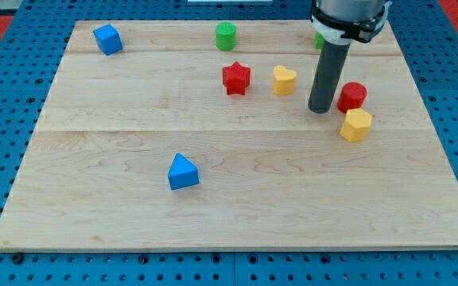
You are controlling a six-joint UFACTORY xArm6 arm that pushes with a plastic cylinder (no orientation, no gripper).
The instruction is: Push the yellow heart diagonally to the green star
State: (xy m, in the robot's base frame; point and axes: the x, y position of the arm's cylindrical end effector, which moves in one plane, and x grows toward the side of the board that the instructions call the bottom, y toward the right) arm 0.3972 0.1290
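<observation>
The yellow heart (285, 79) lies on the wooden board (133, 206) in the upper right part. My tip (319, 110) rests on the board just to the right of and a little below the heart, a small gap apart from it. A green block (318, 41), the green star, shows only as a sliver behind the rod near the view's top edge, up and to the right of the heart. Its shape is hidden by the arm.
A red star (235, 78) sits left of the heart. A red cylinder (352, 96) and a yellow hexagon (356, 125) lie right of my tip. A green cylinder (226, 36) and a blue cube (107, 39) are near the top; a blue triangular block (183, 171) is lower left.
</observation>
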